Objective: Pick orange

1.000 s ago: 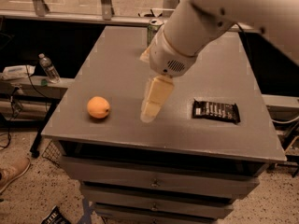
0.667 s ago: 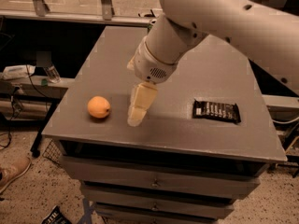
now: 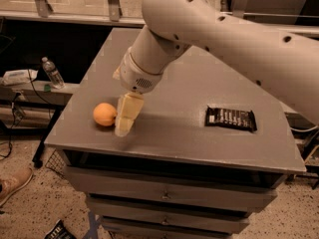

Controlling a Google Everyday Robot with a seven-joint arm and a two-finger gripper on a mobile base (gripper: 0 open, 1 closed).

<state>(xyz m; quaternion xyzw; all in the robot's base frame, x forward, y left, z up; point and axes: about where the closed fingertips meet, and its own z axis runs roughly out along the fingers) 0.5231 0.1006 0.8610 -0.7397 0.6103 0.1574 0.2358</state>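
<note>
Camera view shows the orange (image 3: 104,114) lying on the gray table (image 3: 174,136), toward 8 o'clock of the tabletop. The hand (image 3: 123,127) points down at 3 o'clock of the orange, just beside it and maybe touching. The hand is released, not clenched. A black snack bar (image 3: 231,118) lies well apart at 3 o'clock.

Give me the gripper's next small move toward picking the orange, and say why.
Probably a short sideways shift of the gripper toward the orange, to centre it over the fruit. The gripper hangs low near the table top, right beside the orange on the side facing the dark snack packet, so it looks off-centre for a grasp.
</note>
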